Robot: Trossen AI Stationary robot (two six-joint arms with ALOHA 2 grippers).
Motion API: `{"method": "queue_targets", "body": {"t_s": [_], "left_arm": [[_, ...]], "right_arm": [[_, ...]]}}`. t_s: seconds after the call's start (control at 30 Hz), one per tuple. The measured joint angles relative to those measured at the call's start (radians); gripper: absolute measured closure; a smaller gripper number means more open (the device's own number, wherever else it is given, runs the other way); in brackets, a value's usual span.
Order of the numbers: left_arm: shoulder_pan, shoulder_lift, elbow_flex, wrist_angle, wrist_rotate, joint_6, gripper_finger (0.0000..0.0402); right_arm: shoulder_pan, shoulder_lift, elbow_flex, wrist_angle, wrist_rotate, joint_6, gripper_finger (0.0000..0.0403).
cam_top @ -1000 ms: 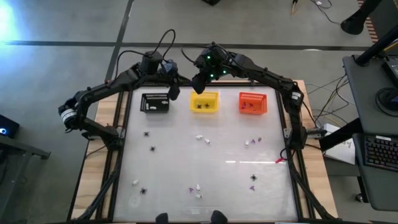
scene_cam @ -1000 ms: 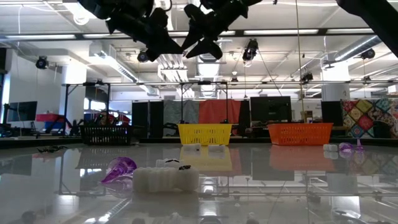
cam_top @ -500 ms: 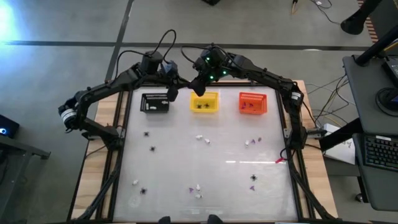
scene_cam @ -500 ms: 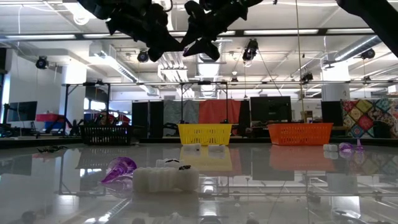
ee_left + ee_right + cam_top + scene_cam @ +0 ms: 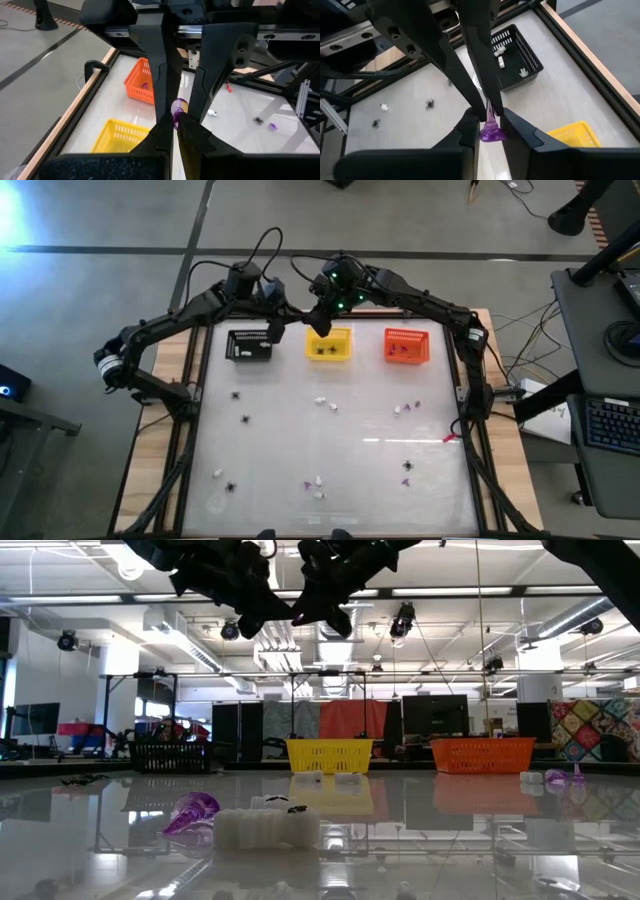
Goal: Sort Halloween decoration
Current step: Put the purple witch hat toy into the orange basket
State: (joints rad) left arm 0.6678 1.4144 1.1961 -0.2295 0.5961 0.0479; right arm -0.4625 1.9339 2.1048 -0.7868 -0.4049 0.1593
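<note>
Purple trinket (image 5: 491,131) | mid-handover above table's far edge | left gripper (image 5: 175,125) pinches its tip, right gripper (image 5: 488,131) closing on flared base | judged light, rigid, slippery; grip base

Both arms raised at table's far edge, left hand (image 5: 283,330) clamped tight, right hand (image 5: 318,321) tips meeting it, nearly closed

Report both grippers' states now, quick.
Left gripper: shut on the purple bit, above the table's far edge.
Right gripper: closing on the same purple bit, meeting the left between the black and yellow baskets.
</note>
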Motion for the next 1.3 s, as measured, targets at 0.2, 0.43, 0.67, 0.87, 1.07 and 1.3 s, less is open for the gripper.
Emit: {"method": "queue_targets", "body": {"t_s": [0.2,0.43,0.67,0.87,1.07,1.3], "left_arm": [[0.0,0.0,0.0,-0.002,0.0,-0.009,0.0401],[-0.002,0.0,0.0,-0.007,0.005,-0.031,0.0402],[-0.003,0.0,0.0,-0.008,0.005,-0.032,0.0399],[-0.003,0.001,0.0,-0.006,-0.002,-0.032,0.0367],[-0.001,-0.001,0.0,0.002,-0.001,-0.041,0.0329],[-0.001,-0.005,0.0,0.001,0.0,-0.045,0.0302]], "right_arm": [[0.001,0.0,0.0,-0.001,0.0,0.002,0.0371],[0.002,0.0,0.012,-0.04,0.002,0.004,0.0371],[0.003,0.0,0.015,-0.069,0.003,-0.003,0.0371],[0.003,-0.001,0.015,-0.084,0.003,-0.011,0.0371],[0.003,-0.001,0.014,-0.135,0.01,-0.023,0.0371],[0.002,0.0,0.013,-0.161,0.017,-0.043,0.0371]]}}
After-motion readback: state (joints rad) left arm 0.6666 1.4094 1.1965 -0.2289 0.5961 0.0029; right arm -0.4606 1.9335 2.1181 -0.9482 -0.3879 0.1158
